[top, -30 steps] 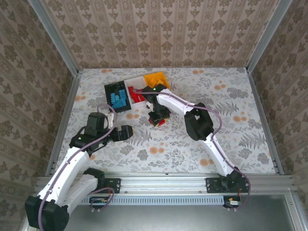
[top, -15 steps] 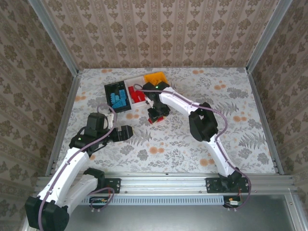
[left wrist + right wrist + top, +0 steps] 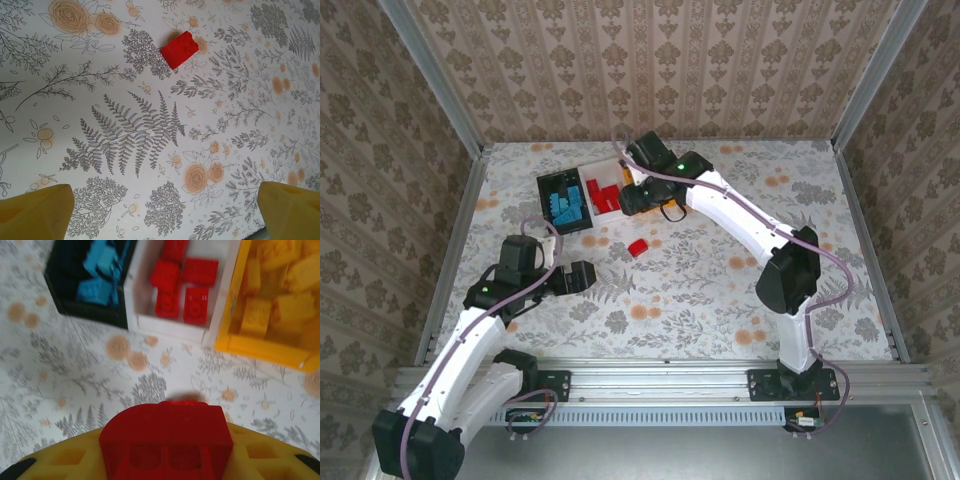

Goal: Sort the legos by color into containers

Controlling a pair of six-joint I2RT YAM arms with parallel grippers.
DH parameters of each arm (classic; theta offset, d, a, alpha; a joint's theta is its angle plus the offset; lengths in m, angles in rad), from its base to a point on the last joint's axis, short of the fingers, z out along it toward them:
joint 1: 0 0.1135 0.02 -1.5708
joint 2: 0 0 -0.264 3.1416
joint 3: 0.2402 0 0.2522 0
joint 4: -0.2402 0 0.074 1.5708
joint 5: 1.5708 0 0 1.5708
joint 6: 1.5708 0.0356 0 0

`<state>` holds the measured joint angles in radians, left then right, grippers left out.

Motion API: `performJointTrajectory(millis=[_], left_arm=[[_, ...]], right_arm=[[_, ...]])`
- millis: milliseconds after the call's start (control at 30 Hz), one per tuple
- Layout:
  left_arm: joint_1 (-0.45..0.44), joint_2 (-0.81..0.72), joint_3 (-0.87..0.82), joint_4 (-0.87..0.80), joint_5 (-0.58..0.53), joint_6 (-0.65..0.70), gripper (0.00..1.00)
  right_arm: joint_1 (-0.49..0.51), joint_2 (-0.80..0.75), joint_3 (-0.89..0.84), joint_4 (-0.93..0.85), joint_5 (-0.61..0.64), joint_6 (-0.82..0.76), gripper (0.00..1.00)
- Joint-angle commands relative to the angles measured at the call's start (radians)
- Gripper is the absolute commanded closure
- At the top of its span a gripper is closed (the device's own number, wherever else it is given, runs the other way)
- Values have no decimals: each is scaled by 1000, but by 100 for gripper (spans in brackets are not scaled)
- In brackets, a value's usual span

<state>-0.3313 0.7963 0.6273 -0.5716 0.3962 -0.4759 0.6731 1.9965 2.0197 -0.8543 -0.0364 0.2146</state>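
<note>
From above, the right arm reaches out over the row of bins, and the right gripper (image 3: 638, 197) hangs at the near edge of the white bin (image 3: 598, 170). From this height I cannot tell how its jaws stand. The black bin (image 3: 542, 185) sits just left of the white one and has blue bricks (image 3: 566, 206) in it. A loose red brick (image 3: 638, 247) lies alone on the patterned table (image 3: 720, 290), near the bins on their near side. The left gripper (image 3: 575, 277) hovers low over the table, well apart from that brick and pointed roughly towards it.

In the left wrist view its two yellow fingertips (image 3: 35, 210) stand far apart at the bottom corners, with nothing between them but table. The loose red brick lies ahead, near the top of the view, tilted.

In the right wrist view the jaws pinch a held red brick (image 3: 167, 440), its hollow underside towards the camera. It is above the table, just short of the white bin. The three bins are joined in a row. The black one holds blue bricks, the white one holds red bricks (image 3: 182, 287), and the orange-yellow bin (image 3: 260, 347) holds yellow bricks (image 3: 280, 295).

The sort looks nearly done: every brick in a bin matches its neighbours. Two reds seem to be left, the held one to drop into the white bin and the loose one to fetch.
</note>
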Motion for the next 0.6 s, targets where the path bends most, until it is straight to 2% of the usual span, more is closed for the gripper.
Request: performJointTrajectory(millis=[0, 300, 433, 567], left_arm=[[6, -17, -10, 4, 18, -4, 4], [8, -21, -14, 2, 11, -2, 4], [8, -19, -13, 0, 13, 0, 4], [8, -19, -13, -1, 13, -2, 4]], right_arm=[[5, -67, -9, 139, 28, -10, 58], [4, -73, 11, 389, 59, 1, 58], [3, -9, 70, 450, 88, 24, 58], [2, 118, 215, 444, 87, 47, 58]])
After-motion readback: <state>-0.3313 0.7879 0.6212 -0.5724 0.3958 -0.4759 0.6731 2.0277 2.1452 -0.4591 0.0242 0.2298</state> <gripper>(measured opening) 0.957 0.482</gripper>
